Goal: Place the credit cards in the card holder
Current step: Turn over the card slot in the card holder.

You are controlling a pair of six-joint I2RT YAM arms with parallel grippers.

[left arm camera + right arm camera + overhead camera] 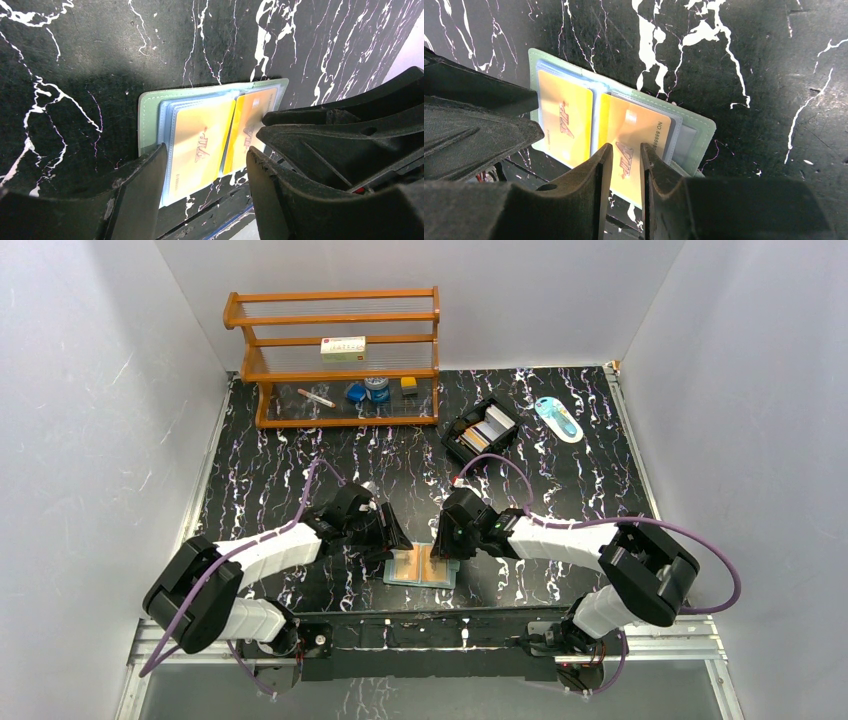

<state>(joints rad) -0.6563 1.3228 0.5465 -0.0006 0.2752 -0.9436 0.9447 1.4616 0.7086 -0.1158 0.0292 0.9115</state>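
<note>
Open card holder (698, 131) on tabletop (774, 75), two orange cards (566, 117) in its pockets, left gripper (206, 151) jaws wide apart, right gripper (626, 147) jaws narrowly parted, empty

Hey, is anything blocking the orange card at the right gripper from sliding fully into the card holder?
Nothing visible. The orange card lies partly in the card holder, its end at the right gripper; the left gripper is over the other half.

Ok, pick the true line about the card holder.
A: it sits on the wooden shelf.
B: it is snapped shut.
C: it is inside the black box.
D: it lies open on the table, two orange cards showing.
D: both wrist views show the card holder spread flat on the table, with two orange cards side by side in its clear pockets.
</note>
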